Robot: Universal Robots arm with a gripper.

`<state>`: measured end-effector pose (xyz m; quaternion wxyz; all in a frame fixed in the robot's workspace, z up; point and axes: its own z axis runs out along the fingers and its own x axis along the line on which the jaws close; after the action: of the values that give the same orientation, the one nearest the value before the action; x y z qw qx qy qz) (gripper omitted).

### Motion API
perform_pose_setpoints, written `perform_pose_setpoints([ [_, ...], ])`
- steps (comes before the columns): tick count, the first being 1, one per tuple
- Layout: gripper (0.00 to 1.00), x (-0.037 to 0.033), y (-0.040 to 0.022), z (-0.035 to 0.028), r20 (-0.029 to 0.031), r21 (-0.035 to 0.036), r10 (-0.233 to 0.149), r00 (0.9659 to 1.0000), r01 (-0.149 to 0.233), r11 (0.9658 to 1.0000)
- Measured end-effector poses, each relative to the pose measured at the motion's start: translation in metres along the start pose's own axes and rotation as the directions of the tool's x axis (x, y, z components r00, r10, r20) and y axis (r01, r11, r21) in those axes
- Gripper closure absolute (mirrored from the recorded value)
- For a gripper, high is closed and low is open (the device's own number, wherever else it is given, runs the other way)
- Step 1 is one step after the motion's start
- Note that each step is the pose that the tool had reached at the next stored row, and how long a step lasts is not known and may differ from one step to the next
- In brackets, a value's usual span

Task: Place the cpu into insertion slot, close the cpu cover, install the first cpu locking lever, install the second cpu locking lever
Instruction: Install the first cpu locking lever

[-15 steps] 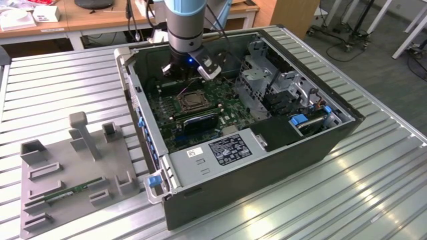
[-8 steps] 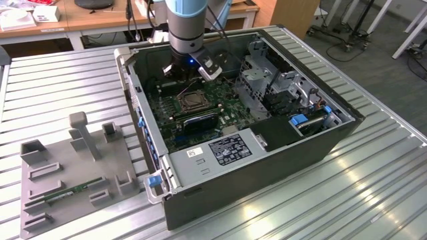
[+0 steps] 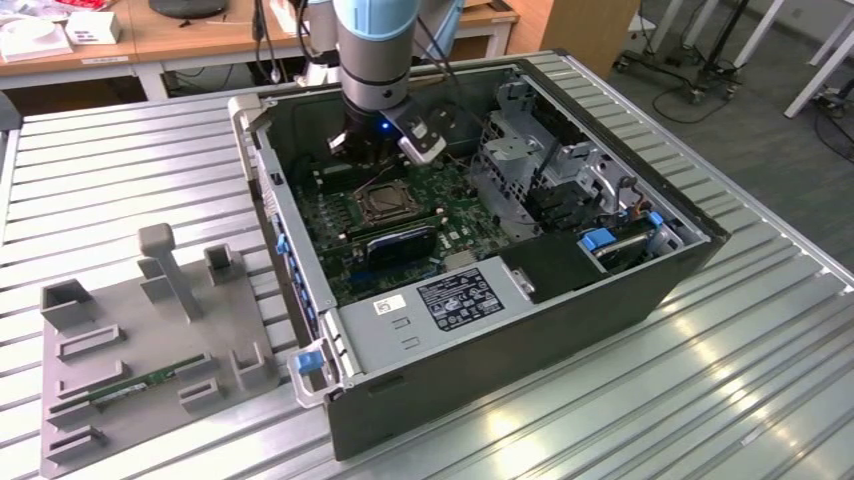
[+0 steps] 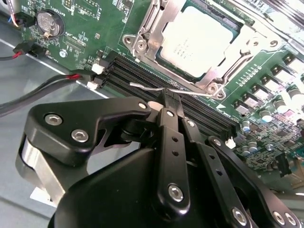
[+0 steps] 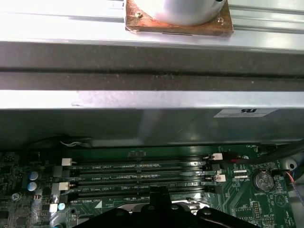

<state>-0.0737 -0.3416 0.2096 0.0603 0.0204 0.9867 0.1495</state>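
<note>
In the second wrist view the cpu (image 4: 197, 42) lies flat in the insertion slot (image 3: 380, 202), its silvery-tan top facing up. The cpu cover (image 4: 147, 28) frames it, lying down around its edges. A thin silvery locking lever (image 4: 142, 86) runs along the socket's side nearest the memory slots. My gripper (image 4: 170, 95) is shut, and its black fingertips touch the middle of that lever. In the exterior view the gripper (image 3: 378, 150) hangs inside the open computer case, just behind the socket. The first wrist view catches the gripper's tip (image 5: 159, 192) by the memory slots.
Black memory slots (image 5: 142, 176) run beside the socket. A coin battery (image 4: 49, 22) and red-black cables (image 4: 47, 85) lie close by. The case wall (image 5: 142, 118) rises behind the board. A drive cage (image 3: 534, 160) and power supply (image 3: 454, 300) crowd the case. A grey fixture tray (image 3: 134, 370) sits on the exterior view's left.
</note>
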Motion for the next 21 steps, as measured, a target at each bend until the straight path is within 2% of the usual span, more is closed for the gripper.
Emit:
perform_pose_setpoints([
  [13,0.89,-0.0003,-0.0049,0.0133,0.0000,0.0001,0.000,1.0000,0.000,1.0000],
  [21,0.89,-0.0005,-0.0065,0.0180,-0.0001,0.0002,0.000,1.0000,0.000,1.0000],
])
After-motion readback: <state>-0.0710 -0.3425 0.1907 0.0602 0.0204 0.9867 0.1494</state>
